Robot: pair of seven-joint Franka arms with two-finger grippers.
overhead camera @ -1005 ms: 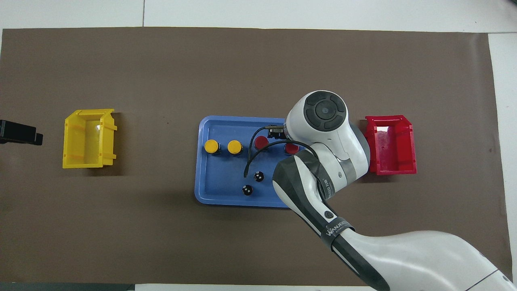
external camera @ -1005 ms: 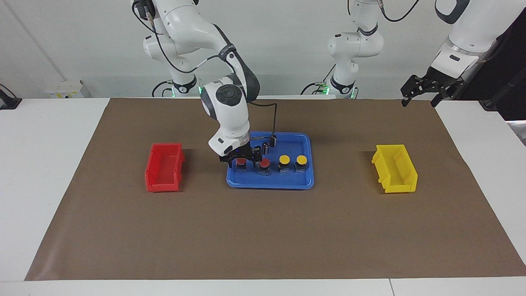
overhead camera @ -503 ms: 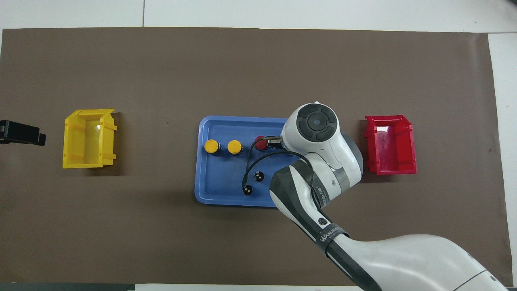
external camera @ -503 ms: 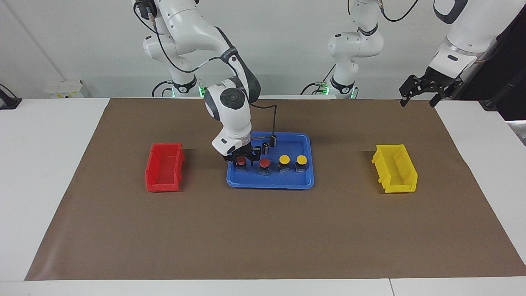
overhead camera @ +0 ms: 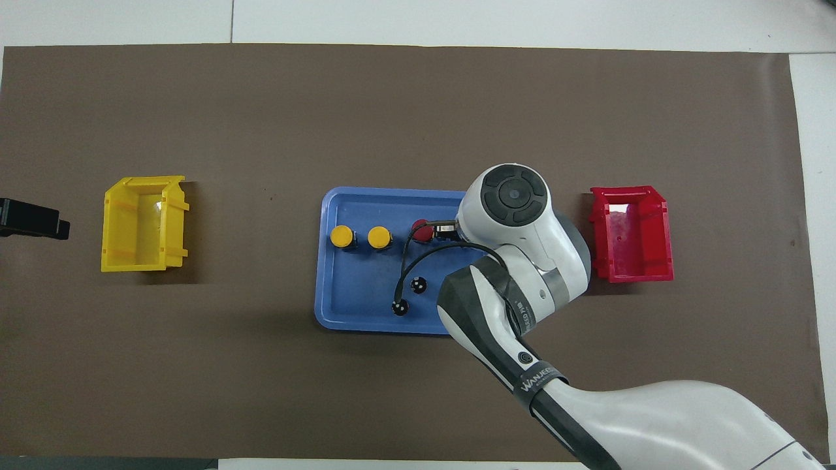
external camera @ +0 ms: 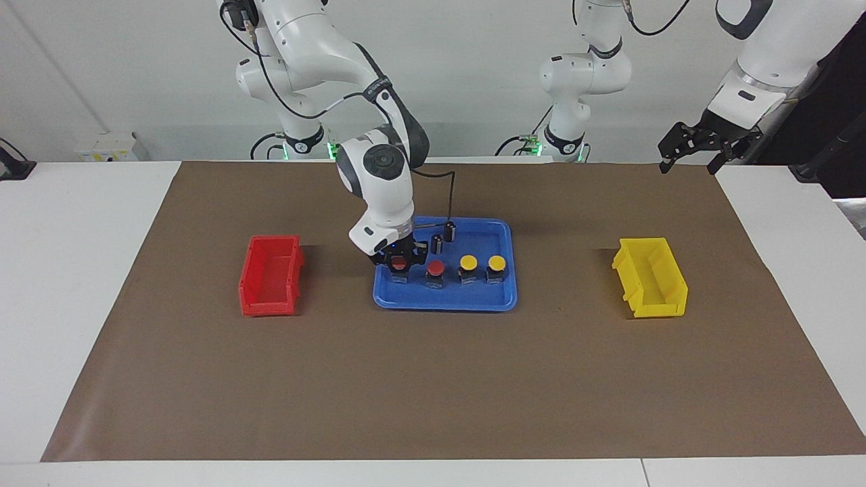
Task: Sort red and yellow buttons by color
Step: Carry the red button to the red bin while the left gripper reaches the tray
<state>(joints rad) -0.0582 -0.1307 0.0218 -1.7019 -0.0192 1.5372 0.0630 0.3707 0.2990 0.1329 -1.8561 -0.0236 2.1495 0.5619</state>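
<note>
We see the right claw (external camera: 400, 259) down in the blue tray (external camera: 504, 297), clamped around the red button at the end of the row (external camera: 398, 264), the one nearest the red bin (external camera: 269, 275). From overhead that button is hidden completely under the arm's white wrist, and the wrist also covers the tray's corner toward the red bin. The second red button (external camera: 435, 270) stands just beside it, half masked by the claw from above. The two yellow buttons (external camera: 468, 262) sit next in the same row, fully clear, toward the yellow bin (external camera: 651, 277). Two black cylinders (overhead camera: 418, 284) stand in the tray nearer to the robots; a black cable crosses them. The left claw (external camera: 700, 145) waits, fingers spread, over the counter's edge at the left arm's end, cut off to a dark sliver from overhead.
</note>
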